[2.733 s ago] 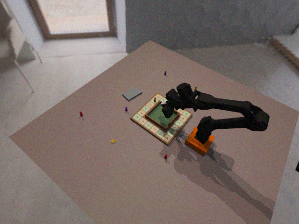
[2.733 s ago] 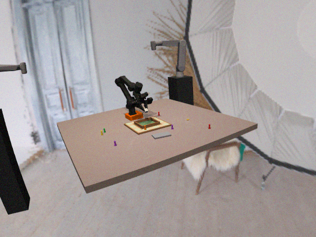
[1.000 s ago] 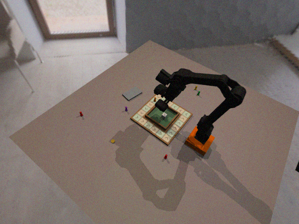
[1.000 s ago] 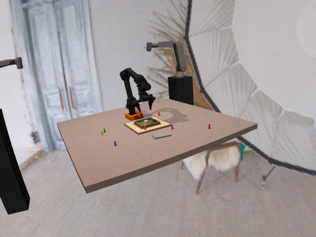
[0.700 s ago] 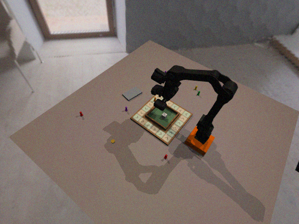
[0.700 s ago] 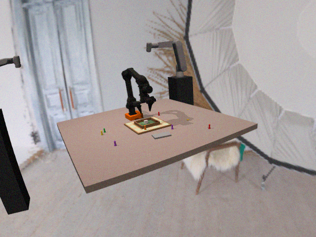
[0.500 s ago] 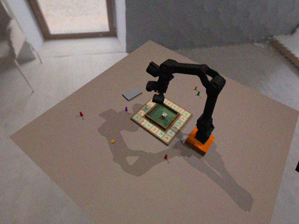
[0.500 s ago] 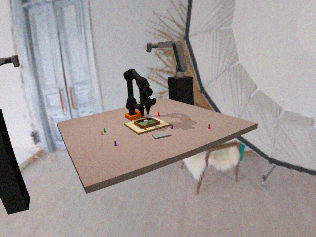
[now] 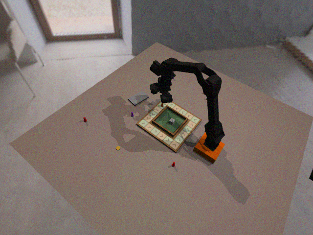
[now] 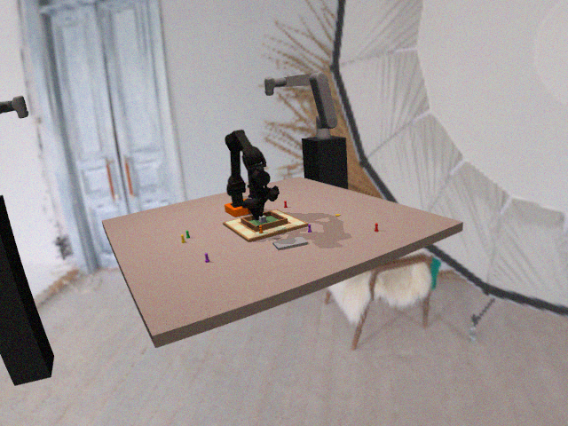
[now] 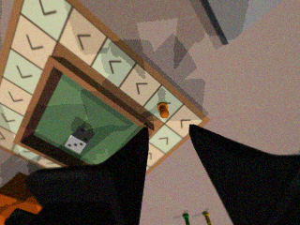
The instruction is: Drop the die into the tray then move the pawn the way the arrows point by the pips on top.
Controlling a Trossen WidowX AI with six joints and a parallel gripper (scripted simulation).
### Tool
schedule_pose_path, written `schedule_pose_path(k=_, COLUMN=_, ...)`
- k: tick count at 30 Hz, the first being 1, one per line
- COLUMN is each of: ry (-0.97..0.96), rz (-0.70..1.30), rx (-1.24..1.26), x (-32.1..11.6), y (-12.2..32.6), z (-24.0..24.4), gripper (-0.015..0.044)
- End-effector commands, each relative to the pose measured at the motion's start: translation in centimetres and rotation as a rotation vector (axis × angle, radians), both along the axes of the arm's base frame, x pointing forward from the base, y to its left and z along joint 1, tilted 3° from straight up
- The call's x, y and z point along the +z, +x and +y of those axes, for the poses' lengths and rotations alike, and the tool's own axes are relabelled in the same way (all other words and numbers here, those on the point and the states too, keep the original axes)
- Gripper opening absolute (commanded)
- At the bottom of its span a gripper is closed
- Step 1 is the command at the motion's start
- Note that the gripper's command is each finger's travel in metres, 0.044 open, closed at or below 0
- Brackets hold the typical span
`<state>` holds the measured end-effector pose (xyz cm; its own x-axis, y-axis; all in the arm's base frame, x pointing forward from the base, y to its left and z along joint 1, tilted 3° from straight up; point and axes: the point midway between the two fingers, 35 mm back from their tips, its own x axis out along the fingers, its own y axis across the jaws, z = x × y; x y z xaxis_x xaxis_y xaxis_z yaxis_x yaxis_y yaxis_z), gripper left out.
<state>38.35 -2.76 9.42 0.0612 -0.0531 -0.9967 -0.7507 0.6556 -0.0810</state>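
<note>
Your die (image 9: 171, 121) (image 10: 262, 219) (image 11: 75, 143) lies in the tray (image 9: 162, 129) (image 10: 275, 224) (image 11: 100, 90), so the drop looks done; its count isn't certain. Your gripper (image 9: 166, 97) (image 10: 258, 216) (image 11: 168, 129) is partly open, empty. Moving the orange pawn (image 9: 162, 104) (image 10: 261, 228) (image 11: 163, 110) and withdrawing likely remain. Arrows mark the squares; no lettering is readable.

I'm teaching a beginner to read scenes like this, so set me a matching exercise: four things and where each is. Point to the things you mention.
1. die (image 9: 171, 121) (image 10: 262, 219) (image 11: 75, 143)
2. orange pawn (image 9: 162, 104) (image 10: 261, 229) (image 11: 163, 110)
3. gripper (image 11: 168, 129)
4. arm (image 9: 212, 106) (image 10: 235, 165)

A. on a board square
B. on an orange base
C. inside the green-floored tray
D. above the table, fingers apart

1-C; 2-A; 3-D; 4-B
</note>
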Motion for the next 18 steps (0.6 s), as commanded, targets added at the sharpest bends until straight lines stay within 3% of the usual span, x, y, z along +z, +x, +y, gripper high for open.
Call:
schedule_pose_path(k=1, ry=0.004, rz=-0.003, rx=0.008, x=-0.9, y=0.3, z=0.1, gripper=0.02)
schedule_pose_path(k=18, ry=0.004, rz=-0.003, rx=0.008, x=-2.9, y=0.4, z=0.0, gripper=0.02)
